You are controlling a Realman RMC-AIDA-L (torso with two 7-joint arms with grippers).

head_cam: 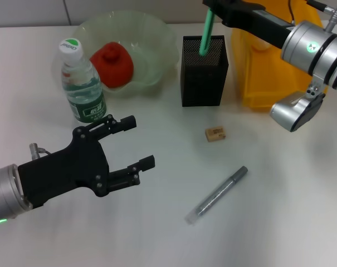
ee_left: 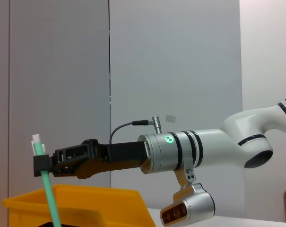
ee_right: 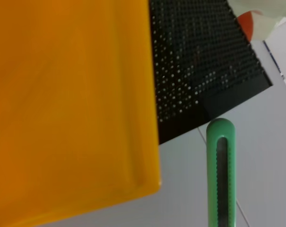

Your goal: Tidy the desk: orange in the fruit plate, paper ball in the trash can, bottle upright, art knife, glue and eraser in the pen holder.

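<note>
Head view: right gripper is positioned above the pen holder, clamped on the upper end of the green art knife. The knife hangs tilted, its lower tip at the holder's open mouth; whether the tip is inside the mesh or only at rim level cannot be told. The left wrist view shows the same grip from the side, black fingers pinching the knife near its white top end.

Left gripper is well clear of the pen holder, on the near left of the desk, fingers spread apart and holding nothing.

Placed by the pen holder:
- Trash can, yellow, stands just beside it on the right, partly covered by the right arm.
- Fruit plate sits just to its left, with the orange inside.
- Bottle stands upright further left, in front of the plate.
- Eraser lies flat on the desk in front of the holder, apart from it.
- A grey stick-shaped item, possibly the glue, lies flat on the desk well in front of the holder, beyond the eraser, angled diagonally.

Paper ball is not identifiable in any view.
</note>
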